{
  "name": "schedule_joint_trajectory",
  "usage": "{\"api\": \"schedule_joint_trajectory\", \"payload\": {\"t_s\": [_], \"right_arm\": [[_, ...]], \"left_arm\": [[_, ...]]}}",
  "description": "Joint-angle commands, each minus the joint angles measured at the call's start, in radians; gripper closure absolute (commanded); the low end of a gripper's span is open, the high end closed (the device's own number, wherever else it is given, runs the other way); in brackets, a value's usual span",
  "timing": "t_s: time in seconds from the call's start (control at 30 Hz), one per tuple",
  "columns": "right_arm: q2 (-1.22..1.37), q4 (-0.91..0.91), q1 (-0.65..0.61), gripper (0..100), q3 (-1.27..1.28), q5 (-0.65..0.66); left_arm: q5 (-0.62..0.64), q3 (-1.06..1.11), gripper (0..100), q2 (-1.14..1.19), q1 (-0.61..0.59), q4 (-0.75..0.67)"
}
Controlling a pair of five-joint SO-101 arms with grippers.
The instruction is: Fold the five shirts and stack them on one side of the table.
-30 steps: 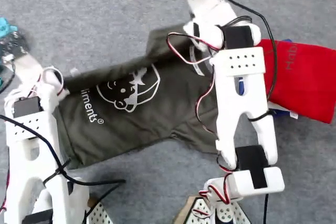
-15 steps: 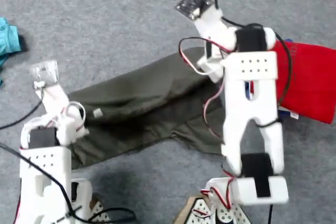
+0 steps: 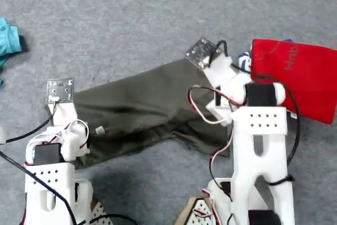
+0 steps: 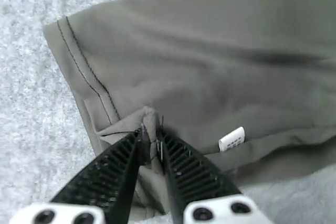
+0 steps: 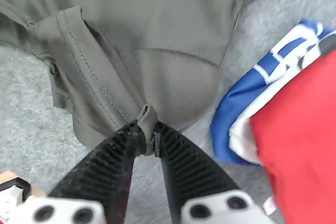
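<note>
The olive shirt [image 3: 142, 104] lies folded over across the middle of the grey table, with its plain back side up. In the left wrist view my left gripper [image 4: 150, 136] is shut on a pinch of the olive shirt [image 4: 210, 51] near its stitched hem, close to a small white tag [image 4: 232, 139]. My right gripper [image 5: 148, 129] is shut on a fold of the olive shirt [image 5: 157, 24] at its other end. In the high view the left arm [image 3: 58, 130] stands at the shirt's left end and the right arm [image 3: 237, 93] at its right end.
A folded red shirt [image 3: 300, 82] lies at the table's right side on top of a blue and white shirt [image 3: 243, 60], right beside my right gripper. A teal shirt [image 3: 8, 40] sits at the far left edge. Bare grey table [image 3: 121, 30] stretches behind.
Both arms have drawn back toward the near edge with the olive shirt's far edge. The shirt has folded over itself, and its white print is now hidden.
</note>
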Motion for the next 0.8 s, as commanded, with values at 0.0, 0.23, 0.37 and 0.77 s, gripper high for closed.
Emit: {"api": "schedule_joint_trajectory", "payload": {"t_s": [0.0, 0.23, 0.37, 0.77], "right_arm": [[-0.045, -0.054, 0.056, 99.6, 0.071, 0.009], [-0.050, -0.124, 0.058, 99.6, 0.168, 0.011], [-0.050, -0.135, 0.059, 99.6, 0.194, 0.011], [-0.051, -0.127, 0.067, 99.5, 0.265, 0.038]], "left_arm": [[-0.023, 0.003, 98, -0.015, 0.015, 0.006], [-0.058, 0.049, 98, -0.013, 0.061, 0.005], [-0.129, 0.057, 98, -0.013, 0.063, 0.015], [-0.262, 0.037, 98, -0.013, 0.064, 0.078]]}}
